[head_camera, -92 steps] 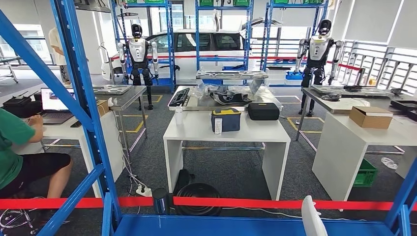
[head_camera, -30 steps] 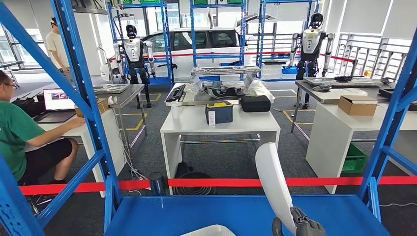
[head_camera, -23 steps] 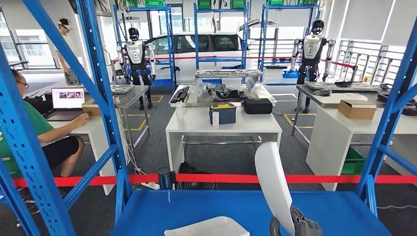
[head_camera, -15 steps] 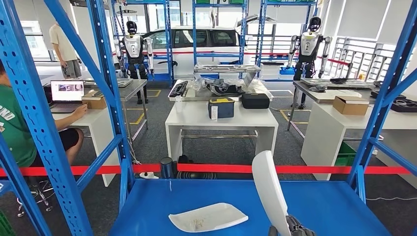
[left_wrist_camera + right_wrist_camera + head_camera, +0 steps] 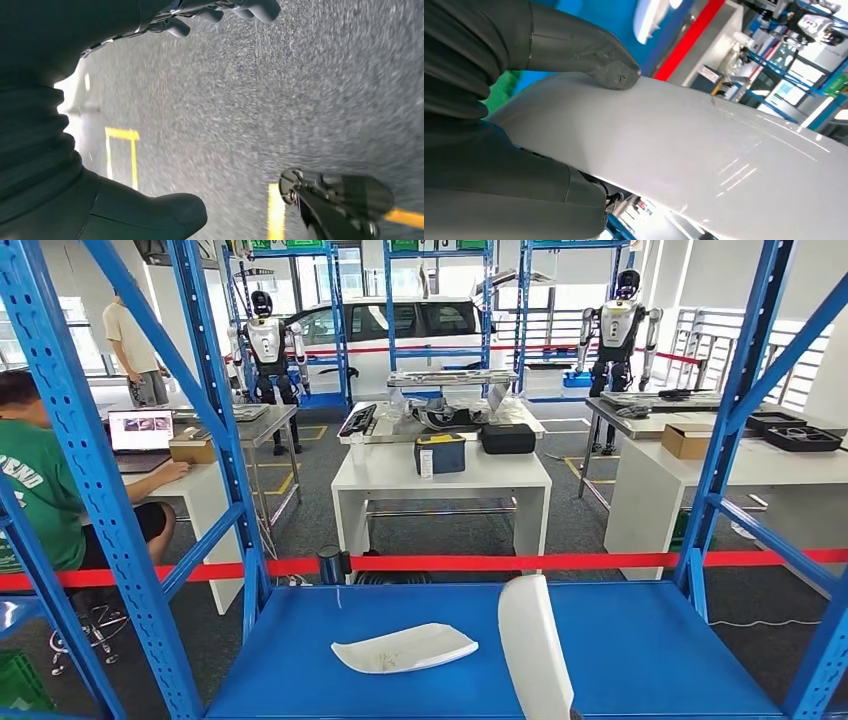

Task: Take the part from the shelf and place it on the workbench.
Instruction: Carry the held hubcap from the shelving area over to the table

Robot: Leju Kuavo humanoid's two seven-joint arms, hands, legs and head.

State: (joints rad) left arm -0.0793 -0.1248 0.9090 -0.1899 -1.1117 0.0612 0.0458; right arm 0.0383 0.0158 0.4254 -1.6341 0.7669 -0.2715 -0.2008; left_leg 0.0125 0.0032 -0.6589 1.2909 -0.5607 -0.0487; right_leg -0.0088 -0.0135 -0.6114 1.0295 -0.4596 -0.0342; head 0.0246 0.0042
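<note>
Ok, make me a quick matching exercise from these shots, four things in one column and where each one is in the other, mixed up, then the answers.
Things:
1. upright white part
2. flat white part
3. laptop
4. left hand

Places:
A. lying on the blue shelf
B. hanging over grey floor
C. held by the right hand
D. on the desk in front of the seated person

Pairs: 1-C, 2-A, 3-D, 4-B

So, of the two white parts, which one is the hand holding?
The upright white part, gripped by the right hand. The other white part lies flat on the blue shelf.
</note>
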